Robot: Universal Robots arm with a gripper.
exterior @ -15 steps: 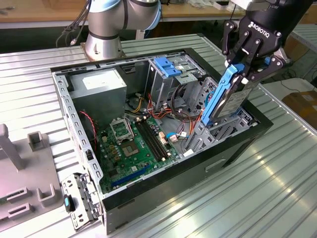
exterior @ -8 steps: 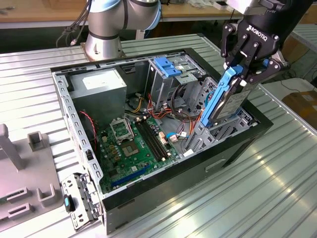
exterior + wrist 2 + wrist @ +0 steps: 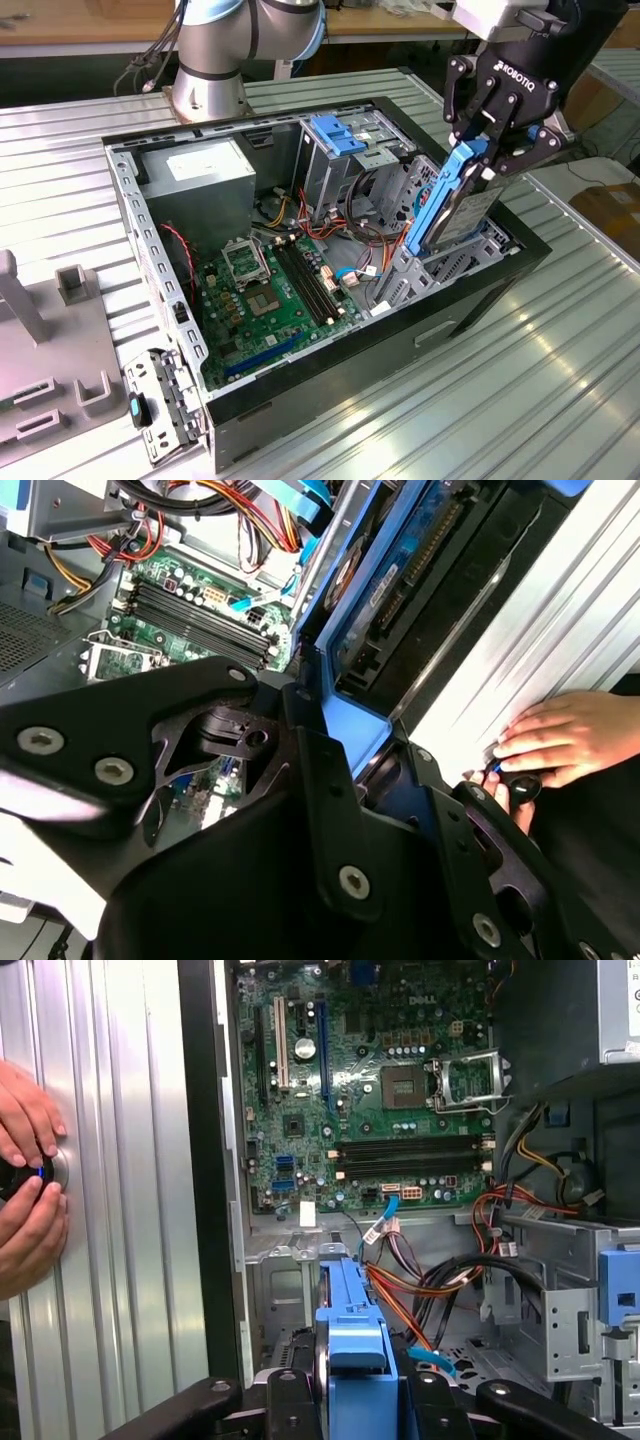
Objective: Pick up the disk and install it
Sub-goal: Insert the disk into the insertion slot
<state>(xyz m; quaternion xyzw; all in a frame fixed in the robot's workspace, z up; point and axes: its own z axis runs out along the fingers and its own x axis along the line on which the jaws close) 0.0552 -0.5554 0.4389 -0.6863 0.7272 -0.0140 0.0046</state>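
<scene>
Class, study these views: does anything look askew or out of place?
The disk stands on edge, tilted, its lower end inside the open computer case, its top clamped in the end effector. A person's hand rests on the table beside the case, close to the work.

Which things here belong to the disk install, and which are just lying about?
Job: the disk, gripped by the gripper at the open computer case.
Lying about: grey fixture and loose metal bracket at the exterior view's left; a person's hands beside the case.

The arm (image 3: 215, 45) reaches over with its wrist angled downward, jaws clamped.
</scene>
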